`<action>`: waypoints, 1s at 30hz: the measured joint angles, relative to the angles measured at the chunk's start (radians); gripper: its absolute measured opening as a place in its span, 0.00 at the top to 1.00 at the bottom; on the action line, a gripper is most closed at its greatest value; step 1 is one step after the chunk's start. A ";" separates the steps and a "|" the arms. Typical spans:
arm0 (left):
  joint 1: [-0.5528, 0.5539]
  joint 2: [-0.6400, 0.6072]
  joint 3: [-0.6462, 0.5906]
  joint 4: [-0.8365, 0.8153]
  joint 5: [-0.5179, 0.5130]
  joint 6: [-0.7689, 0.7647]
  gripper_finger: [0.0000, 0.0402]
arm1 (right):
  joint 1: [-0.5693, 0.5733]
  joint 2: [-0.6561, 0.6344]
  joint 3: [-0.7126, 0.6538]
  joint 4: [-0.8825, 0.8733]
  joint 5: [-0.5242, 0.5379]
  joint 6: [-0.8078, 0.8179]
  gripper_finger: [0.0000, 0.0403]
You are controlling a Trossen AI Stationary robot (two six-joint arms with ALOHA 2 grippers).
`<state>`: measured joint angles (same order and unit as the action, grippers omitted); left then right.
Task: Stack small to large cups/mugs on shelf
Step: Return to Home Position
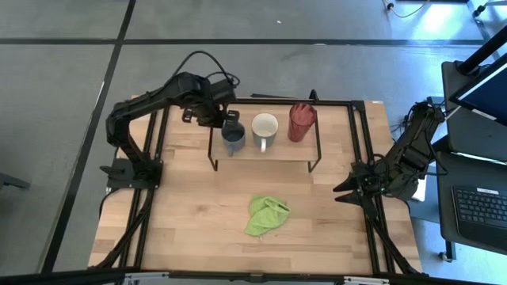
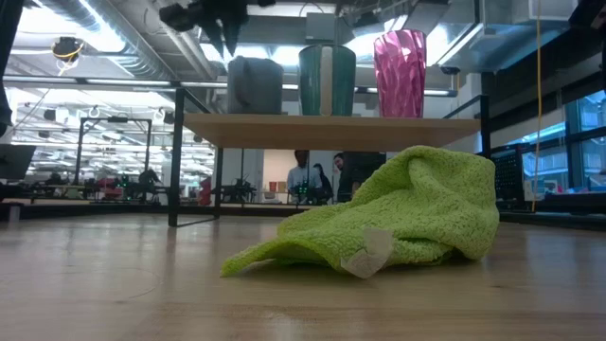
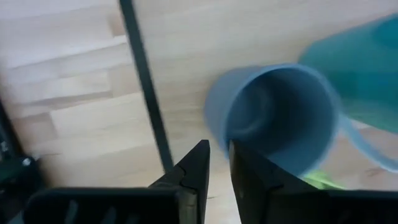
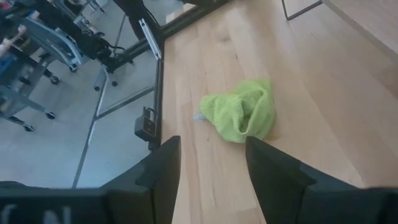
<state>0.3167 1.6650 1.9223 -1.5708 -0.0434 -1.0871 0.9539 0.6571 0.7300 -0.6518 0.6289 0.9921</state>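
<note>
Nearest, the light green cloth lies crumpled on the tabletop, well apart from the shelf and no part of the job. The right end effector is at the tabletop's right edge, arm folded, fingers part open, holding nothing. It is out of the way but still moving.

Farther back, the shelf stands on thin black legs and carries all three vessels upright in a row. The grey-blue mug is at the left end, the cream-white mug in the middle, the red ribbed tumbler at the right. The low view shows gaps between them. The row reads small to large, left to right, so placing seems done.

The left end effector hovers just above the grey-blue mug, a bit to its far-left, looking into its open mouth. Its fingers are narrow with a slim gap, nothing between them, clear of the rim.

Judgement: the mug is let go, and what's left is taking the left arm off to rest. The risk is clipping the mug's rim or handle, so lift first, then pull away.
</note>
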 joint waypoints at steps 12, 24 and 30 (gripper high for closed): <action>-0.401 -0.040 0.321 0.438 -0.469 0.456 0.87 | -0.004 -0.024 0.276 0.135 -0.203 -0.314 0.55; -0.913 -0.047 0.151 0.547 -0.985 0.602 0.86 | -0.008 -0.050 0.454 0.237 -0.839 -0.994 0.55; -0.988 -0.049 -0.219 0.947 -1.120 0.530 0.86 | -0.008 -0.181 0.178 0.425 -0.774 -0.945 0.55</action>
<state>-0.6716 1.6159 1.7035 -0.6233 -1.1633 -0.5569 0.9454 0.4756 0.9083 -0.2271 -0.1454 0.0467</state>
